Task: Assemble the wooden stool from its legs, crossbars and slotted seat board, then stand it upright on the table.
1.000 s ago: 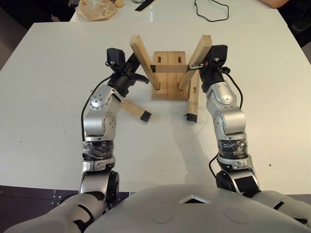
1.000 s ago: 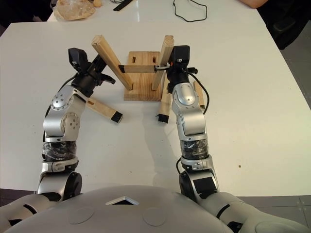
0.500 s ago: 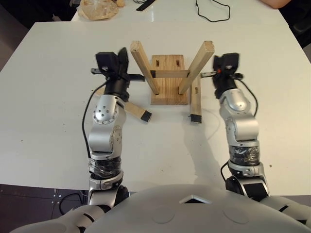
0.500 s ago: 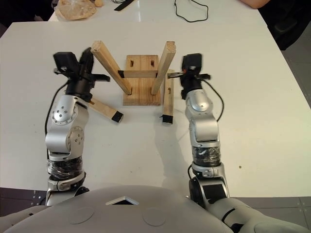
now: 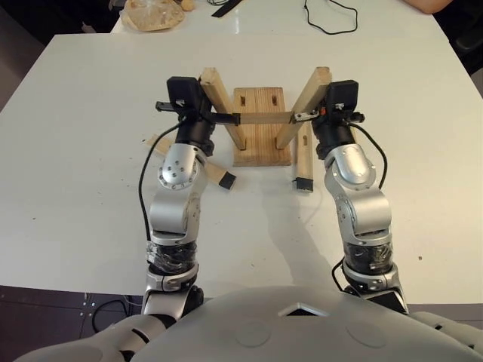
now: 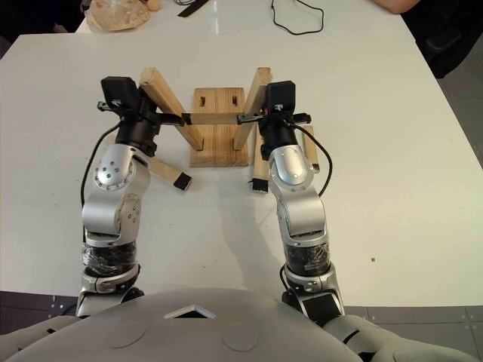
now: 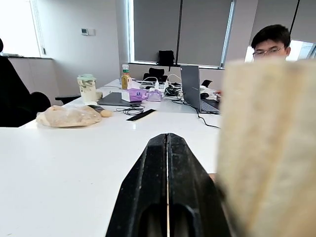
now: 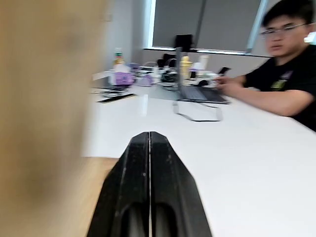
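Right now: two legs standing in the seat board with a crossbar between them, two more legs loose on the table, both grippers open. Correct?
Not the grippers: both are shut, not open. The left wrist view shows the left gripper with its jaws closed together, and the right wrist view shows the same for the right gripper. The rest stands.

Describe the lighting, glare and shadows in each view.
Left eye view: even light, faint shadows beside the loose legs on the table. Left wrist view: the window is washed out white. Right wrist view: pale sheen on the table beyond the shut fingers.
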### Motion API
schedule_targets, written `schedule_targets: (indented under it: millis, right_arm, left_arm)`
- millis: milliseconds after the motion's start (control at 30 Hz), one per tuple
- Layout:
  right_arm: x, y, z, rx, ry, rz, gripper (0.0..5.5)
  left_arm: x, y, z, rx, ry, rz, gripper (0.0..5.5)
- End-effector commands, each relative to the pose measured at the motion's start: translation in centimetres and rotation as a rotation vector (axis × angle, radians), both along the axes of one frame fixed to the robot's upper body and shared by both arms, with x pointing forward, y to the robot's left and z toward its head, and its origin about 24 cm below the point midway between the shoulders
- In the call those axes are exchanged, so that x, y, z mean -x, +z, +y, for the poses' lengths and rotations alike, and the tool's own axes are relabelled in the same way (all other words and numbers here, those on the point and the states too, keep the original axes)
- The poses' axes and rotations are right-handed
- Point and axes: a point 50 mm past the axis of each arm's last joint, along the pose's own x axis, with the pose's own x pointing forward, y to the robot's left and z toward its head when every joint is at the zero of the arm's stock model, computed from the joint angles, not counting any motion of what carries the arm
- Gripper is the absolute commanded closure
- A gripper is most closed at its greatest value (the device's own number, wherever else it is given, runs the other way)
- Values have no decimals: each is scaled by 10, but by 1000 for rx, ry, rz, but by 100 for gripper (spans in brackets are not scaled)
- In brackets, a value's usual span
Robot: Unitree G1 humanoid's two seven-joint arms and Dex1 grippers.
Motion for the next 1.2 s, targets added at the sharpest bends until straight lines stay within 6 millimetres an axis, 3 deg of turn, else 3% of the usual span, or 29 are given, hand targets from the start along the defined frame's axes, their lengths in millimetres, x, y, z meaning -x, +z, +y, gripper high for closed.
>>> schedule_targets:
  millis: [33, 67, 133, 167, 233, 300, 367, 667, 767, 800, 867, 933, 1000, 1067, 1133, 1200]
  right_arm:
    - [2, 14, -23, 24, -131, -57, 547]
    - [4, 16, -21, 18, -120, -59, 547]
    - [8, 17, 4, 4, 0, -48, 547]
    - [10, 14, 22, -1, 114, -23, 547]
    - [20, 8, 51, -3, 305, 20, 547]
    - [27, 5, 62, 9, 379, 33, 547]
    - [27, 2, 59, 39, 385, 37, 547]
    - [14, -6, 43, 65, 315, 66, 547]
    - [7, -9, 26, 84, 264, 74, 547]
    - [1, -6, 6, 101, 187, 58, 547]
    - [-11, 6, -29, 115, 65, 6, 547]
    - [-25, 24, -42, 53, 108, -47, 547]
    - [-38, 45, -38, -53, 238, -82, 547]
    - [-48, 77, -25, -205, 446, -123, 547]
    - [-46, 106, -8, -358, 679, -152, 547]
    - [-40, 122, 5, -400, 834, -161, 547]
  left_arm:
    - [8, 2, 40, -52, 183, 9, 550]
    - [8, 2, 44, -59, 204, 9, 550]
    - [8, 1, 43, -52, 225, 19, 550]
    - [7, -1, 33, -35, 183, 31, 550]
    - [9, -5, -5, 3, -48, 64, 550]
    - [14, -8, -35, 16, -252, 95, 550]
    - [17, -11, -48, -2, -358, 113, 550]
    - [13, -13, -30, -51, -269, 120, 550]
    - [7, -13, -8, -102, -110, 120, 550]
    - [4, -9, 15, -112, 40, 102, 550]
    - [6, 0, 57, -81, 290, 67, 550]
    - [7, 14, 76, -6, 338, 23, 550]
    - [-1, 30, 78, 174, 234, 7, 550]
    - [-14, 64, 69, 284, 16, -60, 550]
    - [-19, 100, 57, 366, -195, -143, 550]
    - [-21, 123, 49, 445, -317, -167, 550]
